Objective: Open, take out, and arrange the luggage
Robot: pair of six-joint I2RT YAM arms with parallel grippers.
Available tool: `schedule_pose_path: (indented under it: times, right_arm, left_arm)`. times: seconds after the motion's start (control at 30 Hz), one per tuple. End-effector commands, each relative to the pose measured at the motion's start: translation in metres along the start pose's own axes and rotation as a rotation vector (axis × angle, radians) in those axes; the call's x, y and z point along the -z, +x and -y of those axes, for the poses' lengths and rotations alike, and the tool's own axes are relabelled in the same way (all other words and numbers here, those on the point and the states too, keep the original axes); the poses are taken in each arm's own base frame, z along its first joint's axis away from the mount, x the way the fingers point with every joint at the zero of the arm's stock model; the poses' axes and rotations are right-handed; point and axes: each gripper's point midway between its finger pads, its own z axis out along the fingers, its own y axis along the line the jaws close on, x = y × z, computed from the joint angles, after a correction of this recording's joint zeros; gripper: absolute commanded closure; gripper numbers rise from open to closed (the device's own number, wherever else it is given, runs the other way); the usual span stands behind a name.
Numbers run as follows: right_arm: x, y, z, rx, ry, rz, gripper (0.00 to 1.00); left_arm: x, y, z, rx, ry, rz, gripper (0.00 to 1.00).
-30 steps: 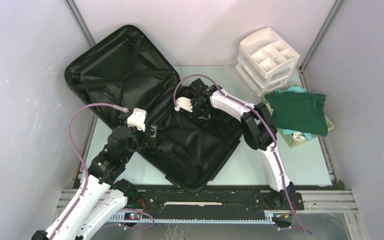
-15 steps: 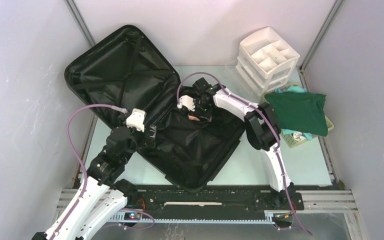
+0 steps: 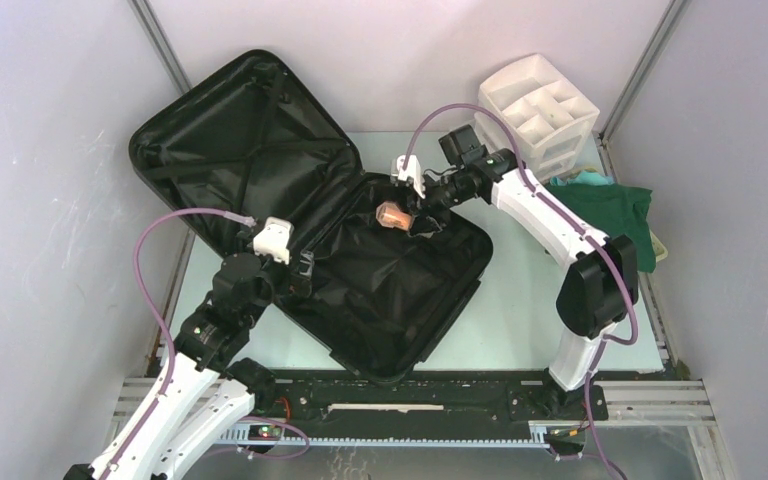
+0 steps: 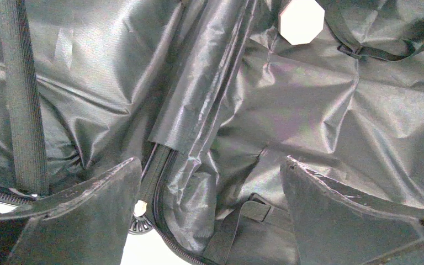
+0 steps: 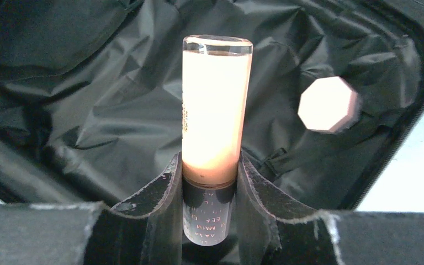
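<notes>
Looking through the right wrist camera, I see the right gripper (image 5: pixel 210 190) pinching a clear tube (image 5: pixel 216 105) of peach-coloured fill by its lower end. The rest of the tube stands straight out past the fingertips. Beneath and ahead of that gripper lies the luggage (image 3: pixel 390 290), open flat on the table (image 3: pixel 520 310), its lid half leaning back against the wall to the gripper's left. A pale octagonal patch (image 5: pixel 327 104) sits on the black lining just right of the tube; I cannot tell what it is. Behind the gripper's wrist stands a white drawer organizer (image 3: pixel 537 110), with a green cloth (image 3: pixel 610 215) further back along the arm.

The left gripper (image 4: pixel 210 221) has its fingers spread wide with nothing between them. It points at the fold where the two lined halves meet, and a ribbed strap (image 4: pixel 22 99) runs up the lining beyond its left finger. I cannot tell whether it touches the fabric.
</notes>
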Motion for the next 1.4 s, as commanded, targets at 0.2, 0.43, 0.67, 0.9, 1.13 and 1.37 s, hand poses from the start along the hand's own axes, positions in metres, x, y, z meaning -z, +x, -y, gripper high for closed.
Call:
schedule_pose_path:
  times: [0.2, 0.43, 0.67, 0.9, 1.13, 1.37]
  right_arm:
    - [0.024, -0.012, -0.022, 0.007, -0.010, 0.090, 1.00]
    - [0.036, -0.007, -0.013, -0.037, 0.037, 0.103, 1.00]
    - [0.057, -0.006, 0.015, -0.085, 0.158, 0.104, 1.00]
    - [0.091, -0.003, 0.055, -0.142, 0.329, 0.098, 1.00]
    - [0.123, 0.007, 0.096, -0.150, 0.490, 0.054, 1.00]
    - [0.146, 0.010, 0.130, -0.155, 0.585, 0.038, 1.00]
  left_arm:
    - [-0.006, 0.004, -0.001, -0.014, -0.004, 0.004, 0.00]
    - [-0.008, 0.006, -0.001, -0.016, -0.004, -0.005, 0.00]
    - [-0.009, 0.008, 0.000, -0.018, -0.003, -0.014, 0.00]
    - [-0.010, 0.008, 0.001, -0.018, 0.001, -0.016, 0.00]
    - [-0.010, 0.009, 0.000, -0.019, -0.001, -0.016, 0.00]
    - [-0.010, 0.010, 0.000, -0.022, -0.003, -0.021, 0.00]
